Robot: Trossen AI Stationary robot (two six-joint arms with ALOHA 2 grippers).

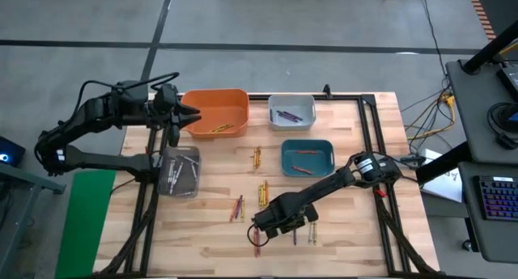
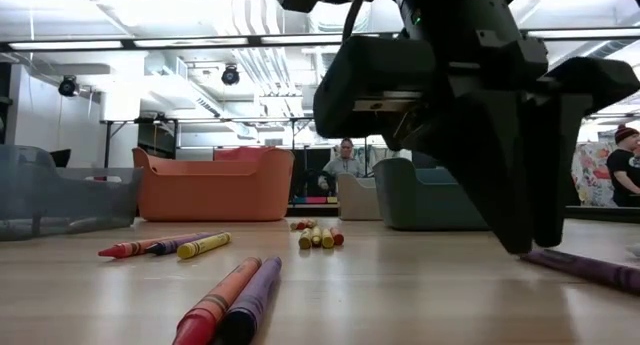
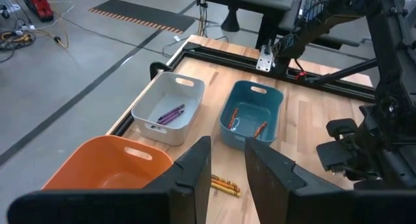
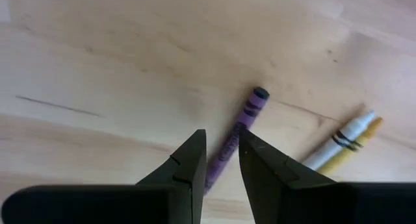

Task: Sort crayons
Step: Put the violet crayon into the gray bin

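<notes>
Crayons lie scattered on the wooden table (image 1: 340,206): yellow ones (image 1: 262,192), a red and purple pair (image 1: 237,208), and another pair (image 2: 230,305) near the front. My right gripper (image 4: 222,143) hangs low over the table's near side, pointing down and open. Its fingertips stand on either side of a purple crayon (image 4: 244,120) that lies flat on the wood; no touch shows. Beside that crayon lie a white and a yellow one (image 4: 344,143). My left gripper (image 3: 227,149) is held high by the orange bin (image 1: 217,111), open, with nothing between its fingers.
Four bins stand on the far half: the orange one, a white one (image 1: 291,111) with purple crayons, a teal one (image 1: 307,158) with red-orange crayons, and a clear grey one (image 1: 180,170) at the left. People sit in the room beyond the table (image 2: 345,165).
</notes>
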